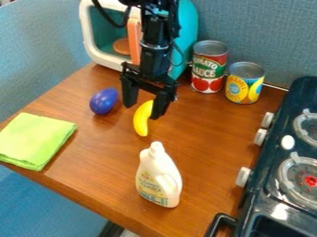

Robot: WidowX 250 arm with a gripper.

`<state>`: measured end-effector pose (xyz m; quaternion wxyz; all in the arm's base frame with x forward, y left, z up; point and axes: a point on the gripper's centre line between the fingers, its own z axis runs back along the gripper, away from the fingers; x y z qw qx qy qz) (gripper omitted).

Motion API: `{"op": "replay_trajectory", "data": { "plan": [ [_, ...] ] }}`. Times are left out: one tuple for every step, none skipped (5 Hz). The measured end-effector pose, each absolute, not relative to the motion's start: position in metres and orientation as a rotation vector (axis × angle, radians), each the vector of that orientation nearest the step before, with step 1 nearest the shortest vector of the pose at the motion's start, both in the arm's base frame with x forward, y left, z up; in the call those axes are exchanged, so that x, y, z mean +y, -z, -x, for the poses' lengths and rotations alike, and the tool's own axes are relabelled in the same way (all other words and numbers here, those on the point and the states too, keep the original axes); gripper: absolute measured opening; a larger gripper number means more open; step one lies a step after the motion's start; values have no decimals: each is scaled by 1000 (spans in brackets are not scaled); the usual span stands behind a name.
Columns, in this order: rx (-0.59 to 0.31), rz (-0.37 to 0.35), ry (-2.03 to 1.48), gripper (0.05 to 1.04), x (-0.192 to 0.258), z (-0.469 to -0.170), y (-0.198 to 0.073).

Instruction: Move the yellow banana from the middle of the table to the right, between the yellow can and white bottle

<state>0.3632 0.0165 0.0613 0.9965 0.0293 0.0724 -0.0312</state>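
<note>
The black gripper (143, 110) hangs down over the upper middle of the wooden counter, its two fingers spread apart. A yellow banana (142, 121) lies below it, its upper end by the right finger; whether they touch I cannot tell. Just left of the gripper is a purple egg-shaped thing (103, 101). A white bottle (158, 177) is nearer the front, below the banana. At the counter's left lies a folded green cloth (34, 140).
Behind the gripper stands a teal and white toy microwave (98, 34) with an orange door. A tomato sauce can (208, 67) and a yellow-blue can (244, 84) stand at the back right. A dark stove (272, 196) with knobs borders the wooden counter (99, 171) on the right.
</note>
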Motion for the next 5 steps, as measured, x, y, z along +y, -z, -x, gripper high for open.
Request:
{"op": "replay_trajectory", "data": {
  "plan": [
    [129,-53,30,1001,31,-365,-61],
    [191,-43,23,1001,34,-362,-43],
    [184,-39,18,1001,34,-366,-41],
    [185,-23,11,1001,32,-368,-39],
    [194,1,-9,1001,35,-371,-31]
  ]
}}
